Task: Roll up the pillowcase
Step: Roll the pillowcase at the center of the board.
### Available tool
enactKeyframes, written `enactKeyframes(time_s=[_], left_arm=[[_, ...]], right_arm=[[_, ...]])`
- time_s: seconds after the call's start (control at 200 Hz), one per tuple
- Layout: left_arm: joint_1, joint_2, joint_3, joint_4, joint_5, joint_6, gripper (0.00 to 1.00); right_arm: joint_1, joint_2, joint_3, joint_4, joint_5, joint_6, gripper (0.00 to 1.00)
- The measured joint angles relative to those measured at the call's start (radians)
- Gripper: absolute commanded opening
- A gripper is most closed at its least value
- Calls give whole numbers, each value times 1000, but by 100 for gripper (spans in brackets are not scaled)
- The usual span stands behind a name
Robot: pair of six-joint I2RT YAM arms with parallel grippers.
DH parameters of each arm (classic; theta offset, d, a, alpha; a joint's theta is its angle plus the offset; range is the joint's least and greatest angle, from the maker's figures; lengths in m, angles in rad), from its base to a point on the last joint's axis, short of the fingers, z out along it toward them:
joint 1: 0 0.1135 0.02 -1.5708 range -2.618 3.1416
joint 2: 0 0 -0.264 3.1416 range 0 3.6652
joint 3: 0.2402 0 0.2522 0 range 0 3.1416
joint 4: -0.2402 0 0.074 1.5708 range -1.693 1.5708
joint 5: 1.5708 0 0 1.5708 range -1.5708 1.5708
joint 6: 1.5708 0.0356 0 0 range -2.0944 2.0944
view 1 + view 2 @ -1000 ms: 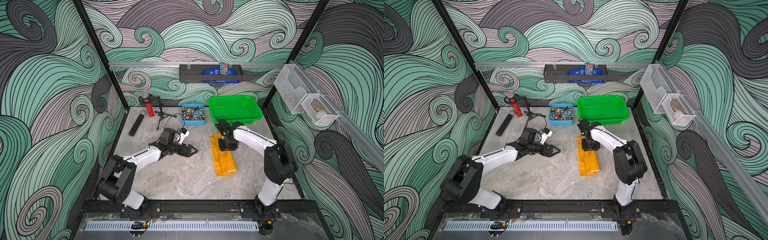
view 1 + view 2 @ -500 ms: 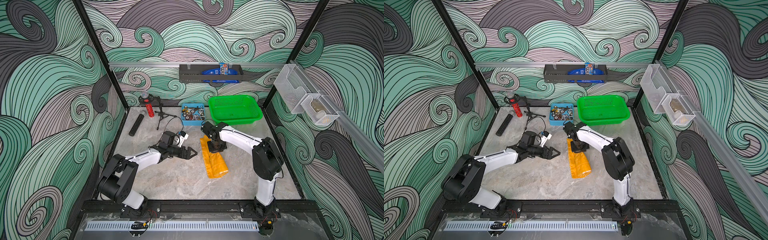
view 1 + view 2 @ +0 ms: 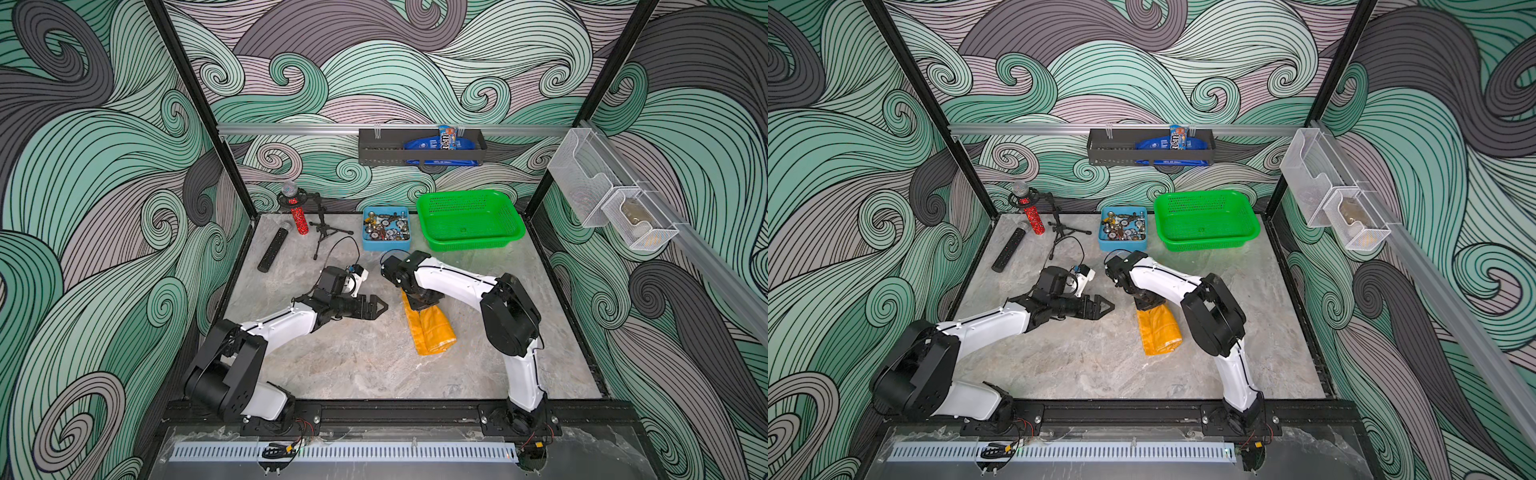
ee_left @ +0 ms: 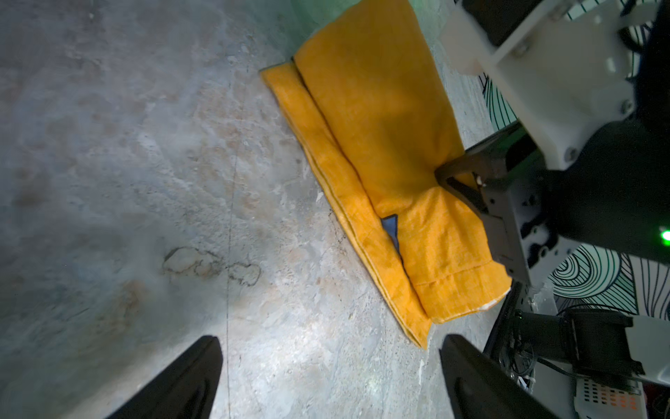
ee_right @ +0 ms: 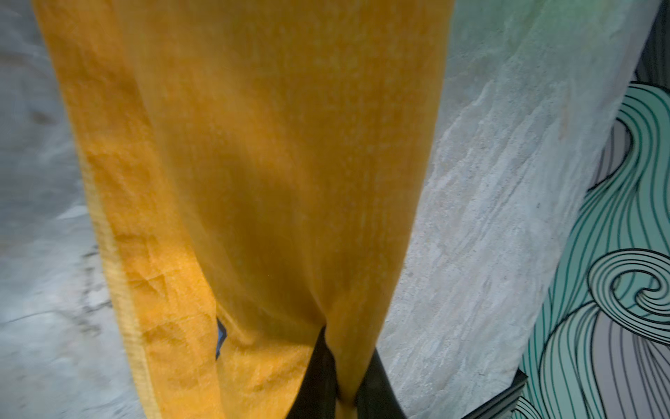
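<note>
Right claw (image 5: 344, 377) pinches the folded pillowcase (image 5: 253, 145); left claw (image 4: 330, 344) gapes wide beside it, empty.

Green mesh basket (image 3: 473, 242) on marble tabletop (image 3: 353, 353). Blue tray (image 3: 385, 248) w/ small metal bits: just beside basket. Mini tripod (image 3: 322, 228), red glitter mic (image 3: 299, 218), black remote (image 3: 272, 249): beyond the tray, well apart from basket. Black wall shelf (image 3: 422, 154) w/ blue packets (image 3: 424, 144): above basket. Clear wall bins (image 3: 582, 174): up on basket's other side.
</note>
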Motion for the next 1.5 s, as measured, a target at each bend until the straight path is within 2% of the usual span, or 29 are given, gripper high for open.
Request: enactKeyframes(time_s=[0.23,0.36,0.475,0.605,0.705,0.8,1.226,1.501], left_arm=[[0,-39,-20,-31,-43,-14,97],[0,-51,-32,-35,-56,-19,97],[0,-66,-55,-45,-65,-23,97],[0,-80,-61,-59,-78,-30,97],[0,-97,-66,-60,-83,-34,97],[0,-103,-69,-61,-87,-37,97],[0,-156,-94,-114,-104,-38,97],[0,-154,-102,-120,-107,-37,97]], right_arm=[[-61,-29,-67,-50,134,0,9],[-56,-31,-124,-59,164,0,14],[-45,-31,-148,-47,167,-5,22],[-24,-31,-137,-37,166,-13,26],[3,-25,-115,-32,159,-20,36],[26,-17,-111,-21,149,-27,38],[49,-14,-140,158,-81,-39,40],[-28,-129,-256,313,-267,-64,41]])
